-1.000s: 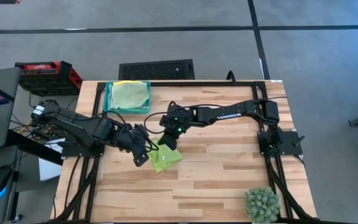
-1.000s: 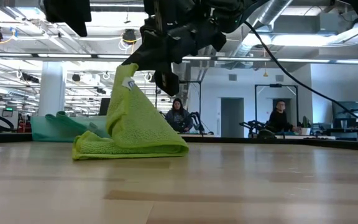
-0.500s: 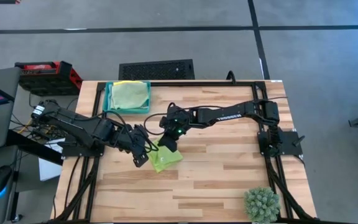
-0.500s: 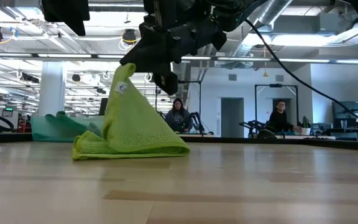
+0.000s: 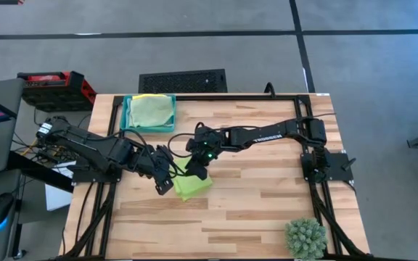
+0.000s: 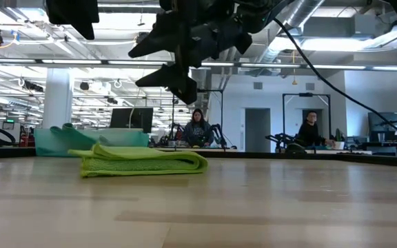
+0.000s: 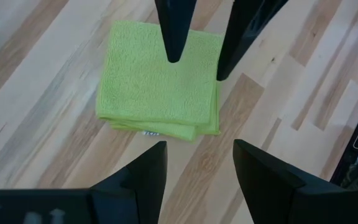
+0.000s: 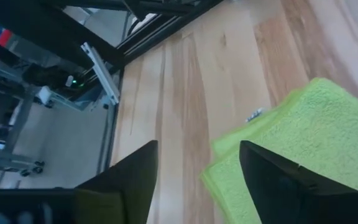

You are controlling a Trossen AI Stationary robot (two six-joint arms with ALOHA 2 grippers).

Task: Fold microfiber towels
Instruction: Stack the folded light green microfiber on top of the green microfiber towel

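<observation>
I see the lime green towel [image 5: 192, 185] lying folded flat on the wooden surface [image 5: 267, 203], near its middle, and nothing is gripping it. My right gripper [image 6: 158, 60] hangs just above the towel with its fingers [image 8: 272, 180] spread wide and empty; from the right wrist view the cloth's folded corner with a small white tag sits below them. My left gripper [image 7: 197, 165] hovers just beside the same towel on the left arm's side, fingers [image 7: 143, 177] only partly open and holding nothing. In the left wrist view the towel is a neat layered square, with the right gripper's two dark tips over its far edge. Another folded towel [image 5: 151, 111], yellow-green, rests in the teal tray [image 5: 127, 116] at the surface's far left corner.
</observation>
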